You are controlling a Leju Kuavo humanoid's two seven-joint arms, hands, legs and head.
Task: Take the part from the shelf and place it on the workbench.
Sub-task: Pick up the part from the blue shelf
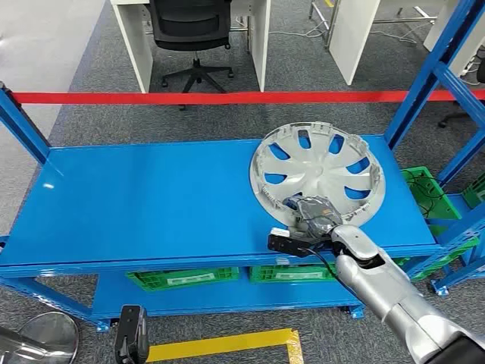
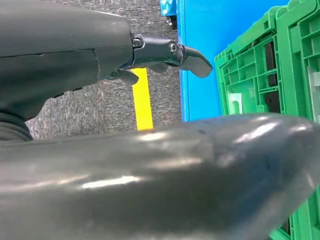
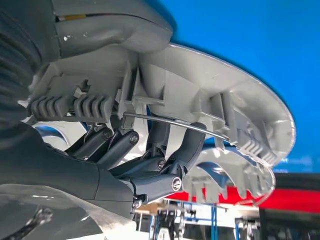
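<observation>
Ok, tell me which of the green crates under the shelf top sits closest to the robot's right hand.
The middle green crate, directly beneath the right hand gripping the hubcap. The other under-shelf crate sits further to the left.

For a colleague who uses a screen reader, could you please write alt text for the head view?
The robot's right hand grips the near rim of a silver hubcap lying on a blue shelf. Green crates sit on the level below, and a red tape stretches across behind the shelf.

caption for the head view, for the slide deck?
Right hand grips the near rim of a silver hubcap lying on the blue shelf, green crates below.
</observation>
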